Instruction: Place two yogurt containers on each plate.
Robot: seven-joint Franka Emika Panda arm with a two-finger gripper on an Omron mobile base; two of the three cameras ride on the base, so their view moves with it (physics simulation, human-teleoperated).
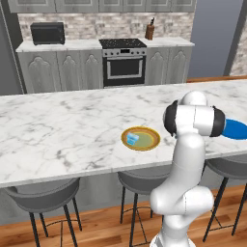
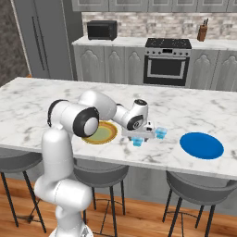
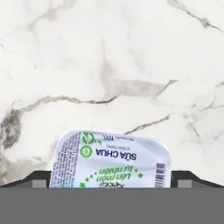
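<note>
Closest to you in the hand view, a yogurt cup (image 3: 110,159) with a printed foil lid sits between the claw's dark tips, marble surface (image 3: 109,57) beyond it. You cannot tell whether the claw (image 2: 141,137) is clamped on it. From the right base view, the claw hangs low over the surface between the two plates, with one cup (image 2: 138,142) under it and another (image 2: 160,133) just beside it. Your yellow plate (image 1: 141,138) holds one cup (image 1: 132,139). Your blue plate (image 2: 201,145) lies to the right. Stools (image 2: 100,173) stand below the surface edge.
</note>
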